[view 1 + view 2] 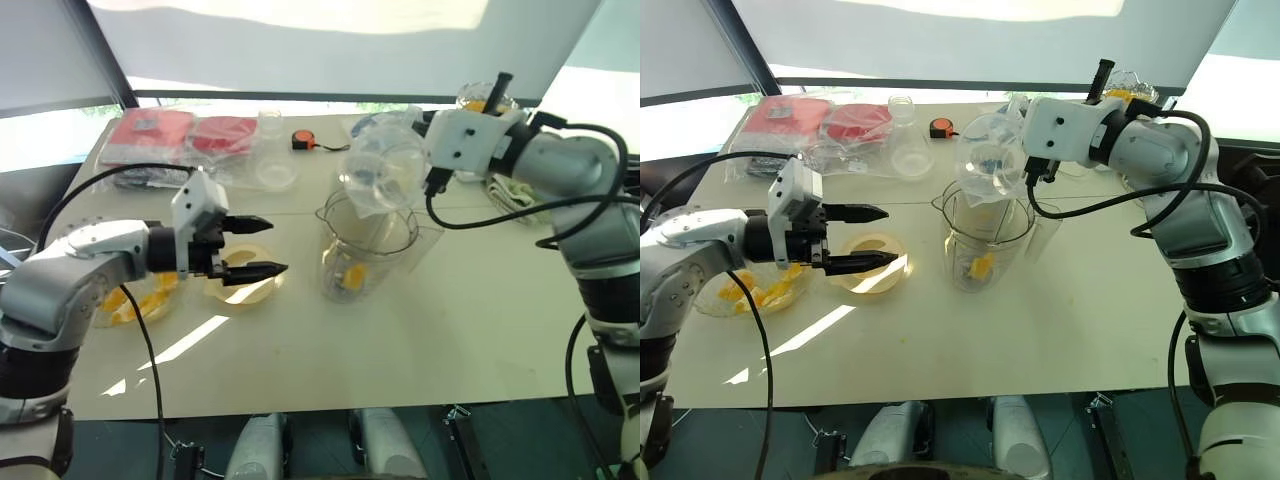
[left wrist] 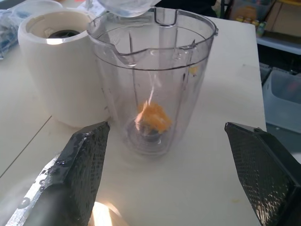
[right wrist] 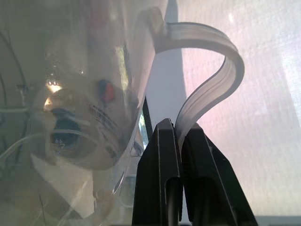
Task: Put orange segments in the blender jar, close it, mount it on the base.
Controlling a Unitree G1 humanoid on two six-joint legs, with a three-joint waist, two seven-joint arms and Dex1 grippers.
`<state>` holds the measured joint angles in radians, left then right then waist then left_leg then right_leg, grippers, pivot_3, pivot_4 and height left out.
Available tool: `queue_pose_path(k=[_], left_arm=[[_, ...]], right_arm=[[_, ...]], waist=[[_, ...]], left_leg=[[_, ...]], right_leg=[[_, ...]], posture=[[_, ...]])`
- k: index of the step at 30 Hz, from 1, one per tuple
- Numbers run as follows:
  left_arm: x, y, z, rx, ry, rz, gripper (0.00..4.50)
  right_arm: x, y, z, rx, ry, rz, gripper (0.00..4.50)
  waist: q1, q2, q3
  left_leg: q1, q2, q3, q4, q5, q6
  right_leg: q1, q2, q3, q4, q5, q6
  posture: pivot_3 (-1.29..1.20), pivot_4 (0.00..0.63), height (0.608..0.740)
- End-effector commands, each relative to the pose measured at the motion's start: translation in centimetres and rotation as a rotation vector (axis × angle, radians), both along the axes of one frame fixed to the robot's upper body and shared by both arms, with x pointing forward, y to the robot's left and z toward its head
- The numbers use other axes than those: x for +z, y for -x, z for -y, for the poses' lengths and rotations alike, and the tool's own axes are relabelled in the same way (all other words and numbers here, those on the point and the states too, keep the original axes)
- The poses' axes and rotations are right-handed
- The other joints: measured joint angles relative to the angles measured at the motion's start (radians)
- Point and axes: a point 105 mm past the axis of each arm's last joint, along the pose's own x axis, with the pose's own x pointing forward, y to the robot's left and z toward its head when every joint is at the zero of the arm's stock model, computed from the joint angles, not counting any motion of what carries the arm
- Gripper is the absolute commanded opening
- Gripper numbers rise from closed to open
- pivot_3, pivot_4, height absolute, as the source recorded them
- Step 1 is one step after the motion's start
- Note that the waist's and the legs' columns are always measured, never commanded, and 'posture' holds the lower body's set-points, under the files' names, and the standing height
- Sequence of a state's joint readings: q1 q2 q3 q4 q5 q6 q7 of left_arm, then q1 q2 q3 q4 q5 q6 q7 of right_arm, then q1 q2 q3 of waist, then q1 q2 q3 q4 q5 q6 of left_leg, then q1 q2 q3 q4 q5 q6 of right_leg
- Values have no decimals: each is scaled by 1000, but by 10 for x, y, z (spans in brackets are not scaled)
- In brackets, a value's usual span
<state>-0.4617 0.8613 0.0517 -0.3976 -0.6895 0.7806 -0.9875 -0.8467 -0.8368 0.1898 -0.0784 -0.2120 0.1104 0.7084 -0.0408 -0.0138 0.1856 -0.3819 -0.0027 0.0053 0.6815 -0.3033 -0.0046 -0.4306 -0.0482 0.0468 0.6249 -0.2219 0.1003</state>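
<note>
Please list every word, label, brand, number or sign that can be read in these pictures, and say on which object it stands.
No text can be read with certainty.
Clear jug in the right gripper: small embossed marks, perhaps "66", too blurred to confirm.
Red packages at the table's far edge: any print too small to read.
Orange tape measure: nothing legible.
Blender jar and base: no visible print.

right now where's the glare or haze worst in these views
Left eye view: window band behind the table is blown out white. Right wrist view: the clear jug hazes the scene behind it. Left wrist view: bright patch low on the table near the blender jar.
</note>
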Motion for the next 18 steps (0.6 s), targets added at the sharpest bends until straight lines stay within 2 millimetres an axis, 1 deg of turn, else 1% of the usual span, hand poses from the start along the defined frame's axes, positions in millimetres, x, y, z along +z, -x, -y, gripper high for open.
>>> queue_pose_path(k=[1,7,10,12,14,16,18], left_arm=[[8,3,0,0,13,31,4078],[6,2,1,7,12,32,4078],[6,2,1,10,10,33,4078],[5,1,1,11,10,33,4078],[5,1,2,11,10,33,4078],[5,1,3,9,13,34,4078],[6,0,4,6,16,34,4078]], right_arm=[[28,6,-3,19,-50,89,59],[32,9,-10,42,-96,82,59],[36,12,-10,48,-152,58,59],[42,13,-8,43,-204,48,59],[46,14,-5,33,-218,51,59],[49,13,1,8,-212,69,59],[48,9,8,-21,-186,88,59]], waist=[[0,0,0],[0,0,0],[0,0,0],[1,0,0],[1,0,0],[1,0,0],[1,0,0]], left_leg=[[0,0,0,0,0,0],[0,0,0,0,0,0],[0,0,-1,0,0,0],[0,0,-1,0,0,0],[0,0,-1,0,0,0],[0,0,-1,0,0,0],[0,0,-1,0,0,0]], right_leg=[[0,0,0,0,0,0],[0,0,0,1,0,0],[0,0,0,1,0,0],[0,0,0,2,0,0],[0,0,-1,2,0,0],[0,0,-1,2,0,0],[0,-1,-1,2,0,0]], posture=[[0,150,740],[0,150,740],[0,150,740],[0,150,740],[0,150,740],[0,150,740],[0,150,740]])
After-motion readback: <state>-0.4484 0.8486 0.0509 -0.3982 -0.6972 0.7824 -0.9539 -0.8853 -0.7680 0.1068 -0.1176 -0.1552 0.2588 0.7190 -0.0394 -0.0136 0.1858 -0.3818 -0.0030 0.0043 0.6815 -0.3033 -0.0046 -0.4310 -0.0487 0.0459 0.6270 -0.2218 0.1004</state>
